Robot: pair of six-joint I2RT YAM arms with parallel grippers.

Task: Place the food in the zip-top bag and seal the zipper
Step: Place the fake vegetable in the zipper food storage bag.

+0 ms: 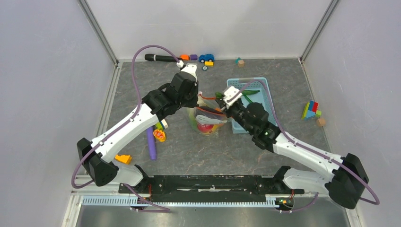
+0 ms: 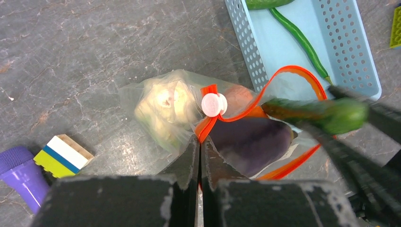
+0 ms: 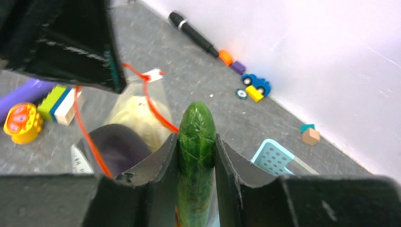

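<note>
Bag sat mid-bench, right beside the blue basket, with its mouth held up and open. Left claw was pinched shut on the bag's rim, and the orange zipper looped out wide. Inside you could see the purple eggplant and a pale cabbage, plus something reddish I couldn't make out. Right claw was clamped on the cucumber, which hung over the mouth.
</note>
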